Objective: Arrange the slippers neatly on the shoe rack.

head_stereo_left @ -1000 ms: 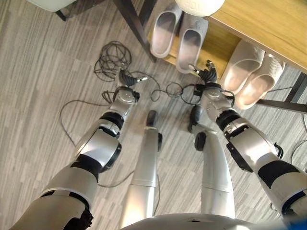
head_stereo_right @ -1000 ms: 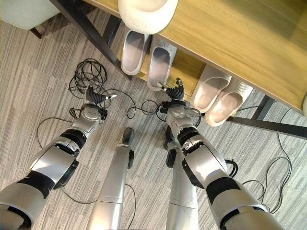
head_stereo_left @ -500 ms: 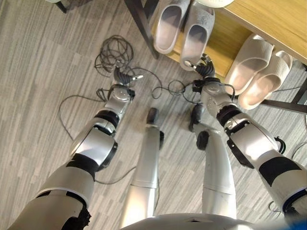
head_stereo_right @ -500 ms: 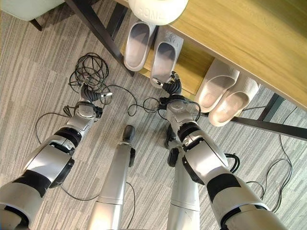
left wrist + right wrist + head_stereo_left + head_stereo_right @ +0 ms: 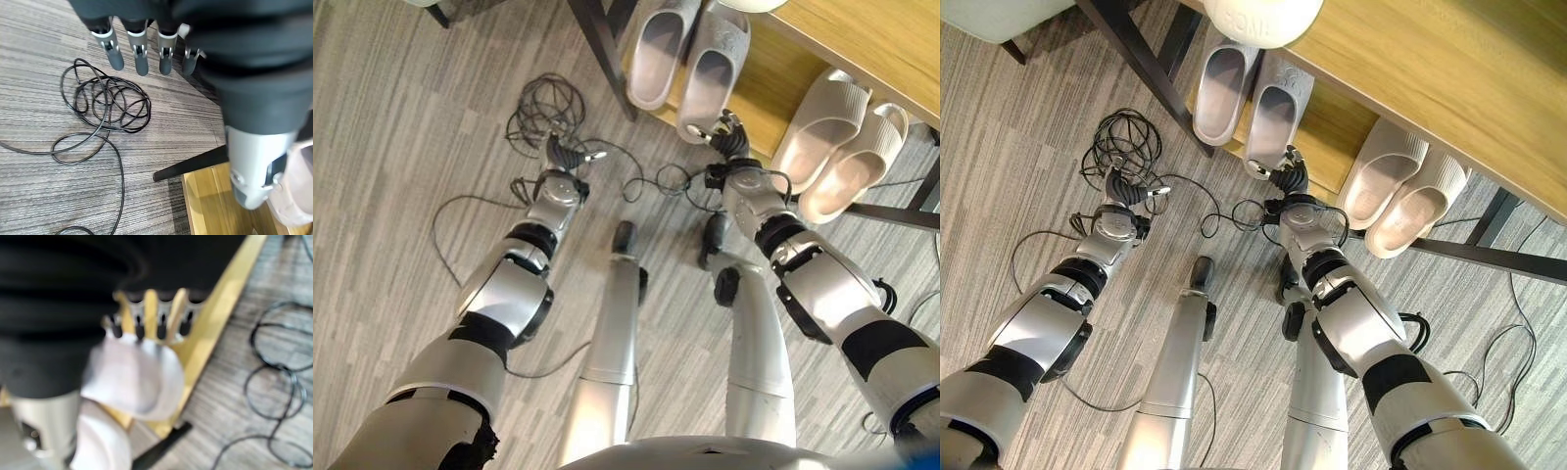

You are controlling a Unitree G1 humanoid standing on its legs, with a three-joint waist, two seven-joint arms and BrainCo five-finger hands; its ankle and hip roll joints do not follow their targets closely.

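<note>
Grey slippers (image 5: 690,59): a pair lying side by side on the low wooden shelf (image 5: 766,83) of the shoe rack, heels toward the robot, the right one's heel at the shelf's front edge.
Beige slippers (image 5: 837,147): a second pair to the right of the grey pair, side by side, heels reaching past the shelf edge over the floor.
Right hand (image 5: 729,137): at the heel of the right grey slipper, fingertips (image 5: 138,330) at its heel rim; fingers look fairly straight, not wrapped round it.
Left hand (image 5: 563,157): low over the carpet (image 5: 401,147), well left of the rack, fingers (image 5: 139,56) straight and spread, holding nothing.
Rack leg (image 5: 602,54): dark, slanted, just left of the grey pair.
Tabletop (image 5: 1449,88): wooden, above the rack.
</note>
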